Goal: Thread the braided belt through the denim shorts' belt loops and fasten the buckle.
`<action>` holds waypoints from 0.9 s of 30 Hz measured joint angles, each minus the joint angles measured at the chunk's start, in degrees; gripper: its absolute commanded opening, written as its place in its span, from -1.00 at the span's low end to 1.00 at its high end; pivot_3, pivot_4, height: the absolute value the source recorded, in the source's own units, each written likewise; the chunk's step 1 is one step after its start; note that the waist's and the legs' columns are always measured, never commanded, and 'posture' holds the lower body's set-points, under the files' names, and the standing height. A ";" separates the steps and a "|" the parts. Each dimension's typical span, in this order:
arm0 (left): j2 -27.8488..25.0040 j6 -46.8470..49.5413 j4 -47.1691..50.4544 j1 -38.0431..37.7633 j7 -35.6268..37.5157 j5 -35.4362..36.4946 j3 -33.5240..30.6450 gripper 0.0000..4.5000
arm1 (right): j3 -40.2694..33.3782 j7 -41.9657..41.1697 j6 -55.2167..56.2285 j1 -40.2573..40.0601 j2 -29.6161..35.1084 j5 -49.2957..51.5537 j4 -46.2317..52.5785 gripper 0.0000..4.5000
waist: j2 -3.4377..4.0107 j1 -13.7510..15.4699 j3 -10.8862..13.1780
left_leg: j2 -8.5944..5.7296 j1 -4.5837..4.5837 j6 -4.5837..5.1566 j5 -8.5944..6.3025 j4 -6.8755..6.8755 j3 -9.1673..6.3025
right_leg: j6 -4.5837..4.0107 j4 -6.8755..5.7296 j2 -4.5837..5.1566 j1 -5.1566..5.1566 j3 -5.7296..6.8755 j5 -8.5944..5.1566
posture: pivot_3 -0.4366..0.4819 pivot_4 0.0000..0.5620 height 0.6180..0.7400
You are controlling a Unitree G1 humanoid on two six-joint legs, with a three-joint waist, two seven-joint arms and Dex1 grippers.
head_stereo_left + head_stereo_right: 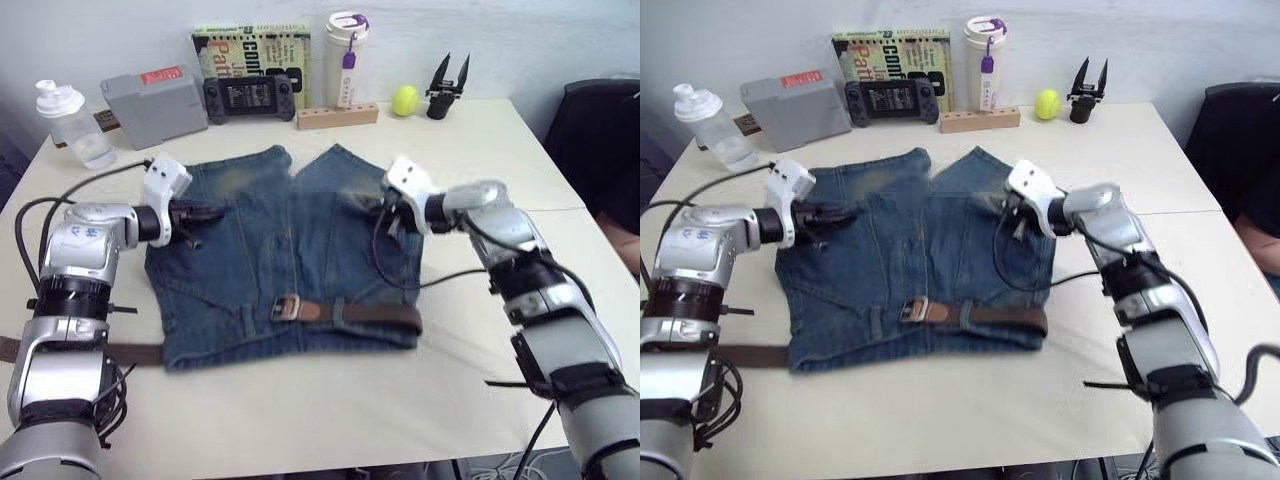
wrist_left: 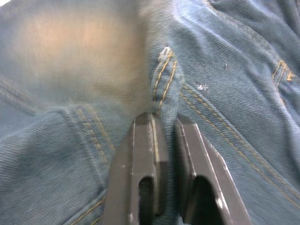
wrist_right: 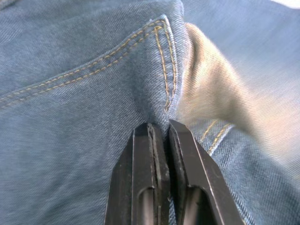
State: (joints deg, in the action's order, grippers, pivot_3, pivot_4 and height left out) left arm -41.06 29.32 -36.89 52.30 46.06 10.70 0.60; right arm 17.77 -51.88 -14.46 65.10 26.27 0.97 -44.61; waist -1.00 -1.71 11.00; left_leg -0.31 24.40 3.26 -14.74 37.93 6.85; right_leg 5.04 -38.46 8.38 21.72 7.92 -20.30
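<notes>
Denim shorts, mid-blue with faded yellowish patches, lie flat at the centre of the frame with the waistband toward the lower edge. A dark brown braided belt runs along that waistband, its small silver buckle sitting near the middle, and a loose brown end trails off at the lower left. The short blue belt loops cross the strap in places; how many are threaded I cannot tell.

Each claw is nearly closed on a pinched fold of denim: the left gripper on one leg at centre left, the right gripper on the other leg at centre right.

Judging by this, the arms are straightening or shifting the shorts rather than threading. Next, a claw must let go and take the belt near the buckle.

Along the upper edge stand a clear plastic bottle and a yellow tennis ball.
</notes>
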 measured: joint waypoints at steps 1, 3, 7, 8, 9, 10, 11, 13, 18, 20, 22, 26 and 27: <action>1.21 -3.17 -5.20 2.25 -1.35 -1.31 0.26 -0.97 | 0.18 1.68 3.89 2.49 -1.47 -1.56 -5.90 -1.00 | -0.01 -0.05 0.01 | -0.01 0.05 0.04 0.01 0.04 -0.01 | 0.00 -0.06 0.02 0.03 0.02 0.00 | -0.05 -0.47 0.27; 3.42 -8.04 -14.22 6.24 -3.35 -3.38 0.60 -0.97 | 0.93 4.93 9.75 6.11 -3.65 -4.44 -15.07 -1.00 | -0.09 -0.06 0.05 | -0.03 0.28 0.10 0.02 0.07 -0.02 | 0.01 0.01 0.03 0.15 0.10 0.01 | -0.05 -0.47 0.27; 6.24 -14.20 -24.76 10.70 -5.08 -5.93 0.70 -0.97 | 0.97 9.32 16.10 9.35 -5.42 -7.70 -24.78 -1.00 | -0.11 -0.07 0.06 | -0.10 1.06 0.22 0.09 0.23 -0.05 | 0.08 -0.22 0.05 0.87 0.17 0.04 | -0.05 -0.47 0.27; 7.13 -15.68 -27.16 11.62 -5.50 -6.64 0.70 -0.99 | 0.89 10.44 16.94 10.02 -5.83 -8.45 -26.88 -0.82 | -0.11 -0.07 0.06 | -0.10 1.06 0.23 0.09 0.22 -0.06 | 0.08 -0.25 0.06 0.86 0.23 0.04 | -0.05 -0.47 0.27; 7.70 -16.70 -28.61 12.10 -5.98 -6.95 0.65 -1.00 | 0.65 11.25 17.25 10.41 -6.02 -9.04 -28.03 -0.63 | -0.11 -0.09 0.07 | -0.10 1.07 0.23 0.10 0.22 -0.06 | 0.08 -0.25 0.06 0.86 0.26 0.04 | -0.05 -0.47 0.27; 8.16 -17.41 -29.60 12.38 -6.66 -7.23 0.53 -1.00 | 0.17 11.89 17.66 10.51 -6.04 -9.22 -28.67 -0.53 | -0.11 -0.10 0.07 | -0.10 1.06 0.24 0.10 0.22 -0.07 | 0.08 -0.25 0.06 0.85 0.27 0.04 | -0.05 -0.47 0.27; 8.38 -17.88 -30.32 12.41 -7.26 -7.45 0.48 -0.79 | -0.30 12.42 17.98 10.58 -6.03 -9.51 -29.27 -0.35 | -0.11 -0.13 0.07 | -0.10 1.05 0.24 0.11 0.23 -0.07 | 0.08 -0.25 0.07 0.84 0.27 0.04 | -0.05 -0.47 0.27; 8.41 -18.14 -32.37 12.37 -8.22 -7.64 -0.48 -0.43 | -1.72 12.62 18.38 10.51 -5.73 -9.94 -30.53 0.01 | -0.13 -0.41 0.08 | -0.10 1.05 0.25 0.19 0.23 -0.06 | 0.08 -0.25 0.07 0.84 0.26 0.04 | -0.05 -0.47 0.27; 7.46 -14.29 -31.08 11.85 -3.76 -6.04 -3.07 0.51 | -5.57 6.63 19.58 10.36 -3.72 -8.76 -30.05 0.99 | -0.12 -1.31 0.08 | -0.10 1.01 0.13 0.30 0.17 -0.07 | 0.07 -0.36 0.05 0.88 0.26 0.04 | -0.05 -0.47 0.27; 6.36 -11.01 -28.25 11.09 -1.70 -4.34 -4.66 0.83 | -7.10 2.75 19.52 10.34 -2.64 -7.58 -29.08 1.00 | -0.11 -1.59 0.09 | -0.09 1.01 0.13 0.30 0.12 -0.07 | 0.07 -0.36 0.04 0.90 0.26 0.04 | -0.05 -0.47 0.27; 4.13 -5.00 -21.36 9.20 1.22 -1.64 -6.74 0.96 | -9.39 -2.80 18.78 10.34 -0.66 -5.52 -26.56 1.00 | -0.08 -1.78 0.14 | -0.09 1.01 0.13 0.30 0.08 -0.07 | 0.07 -0.35 0.03 0.94 0.23 0.04 | -0.05 -0.47 0.27; -0.25 11.14 -0.35 1.55 6.36 6.60 -10.92 0.96 | -12.39 -11.91 13.28 8.89 2.10 -0.74 -14.59 1.00 | -0.05 -1.80 0.17 | -0.07 0.94 0.13 0.30 0.06 -0.09 | 0.07 -0.36 0.01 0.89 0.06 0.04 | -0.05 -0.47 0.27; -0.99 13.63 2.74 0.14 7.19 8.20 -11.62 0.96 | -12.73 -13.19 12.23 7.91 2.52 0.09 -11.75 1.00 | -0.05 -1.74 0.17 | -0.06 0.94 0.12 0.30 0.06 -0.15 | 0.07 -0.35 -0.01 0.87 0.02 0.04 | -0.05 -0.47 0.27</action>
State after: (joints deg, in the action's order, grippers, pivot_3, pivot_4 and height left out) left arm -42.05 42.95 -34.15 52.44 53.26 18.90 -11.03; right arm 5.04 -65.07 -2.23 73.01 28.79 1.06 -56.36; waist -1.05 -3.46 11.17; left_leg -0.37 25.34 3.38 -14.43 38.00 6.70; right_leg 5.12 -38.82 8.38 22.59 7.94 -20.26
